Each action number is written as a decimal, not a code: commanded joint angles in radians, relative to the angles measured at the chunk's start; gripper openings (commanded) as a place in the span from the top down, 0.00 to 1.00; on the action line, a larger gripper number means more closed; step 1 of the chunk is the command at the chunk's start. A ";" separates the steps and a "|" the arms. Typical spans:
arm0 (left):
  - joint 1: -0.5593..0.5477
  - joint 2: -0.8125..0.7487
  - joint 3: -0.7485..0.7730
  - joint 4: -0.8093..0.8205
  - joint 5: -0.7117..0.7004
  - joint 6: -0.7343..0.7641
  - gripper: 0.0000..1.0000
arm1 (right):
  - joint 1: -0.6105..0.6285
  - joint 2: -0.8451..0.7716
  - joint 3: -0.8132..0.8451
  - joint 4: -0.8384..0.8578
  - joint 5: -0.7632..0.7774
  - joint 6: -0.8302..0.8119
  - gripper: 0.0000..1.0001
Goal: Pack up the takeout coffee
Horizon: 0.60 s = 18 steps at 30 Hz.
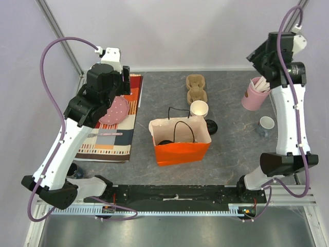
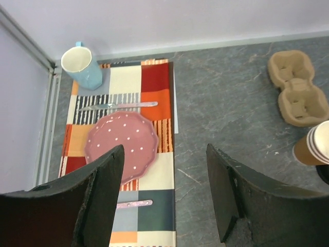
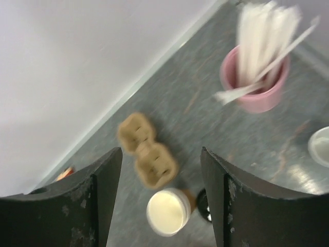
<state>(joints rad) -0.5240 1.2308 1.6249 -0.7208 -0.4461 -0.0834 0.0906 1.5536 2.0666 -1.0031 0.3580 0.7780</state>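
- Grey stone-patterned table (image 1: 231,154) fills the middle of the overhead view.
- Orange paper carrier bag (image 1: 182,152) stands open at centre frame.
- Left gripper (image 2: 164,149), raised at upper left: fingers spread, nothing between them.
- Right gripper (image 3: 160,152), raised at upper right: fingers spread, nothing between them.
- Takeout coffee (image 1: 165,142), a paper cup under a round black plastic lid, sits inside the bag at lower left; only the lid shows.
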 commanded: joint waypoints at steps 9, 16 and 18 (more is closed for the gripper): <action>0.078 -0.083 -0.117 -0.026 0.009 0.065 0.30 | -0.212 0.123 -0.144 0.170 -0.210 -0.886 0.27; 0.082 -0.074 -0.146 -0.034 0.046 0.063 0.32 | -0.278 -0.061 -0.497 0.435 -0.390 -1.106 0.42; 0.082 -0.067 -0.143 -0.034 0.049 0.066 0.33 | -0.284 -0.064 -0.528 0.437 -0.406 -1.152 0.46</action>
<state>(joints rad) -0.4450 1.1629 1.4841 -0.7658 -0.4225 -0.0513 -0.1673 1.5738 1.5810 -0.7193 0.0563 -0.1772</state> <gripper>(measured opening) 0.682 0.574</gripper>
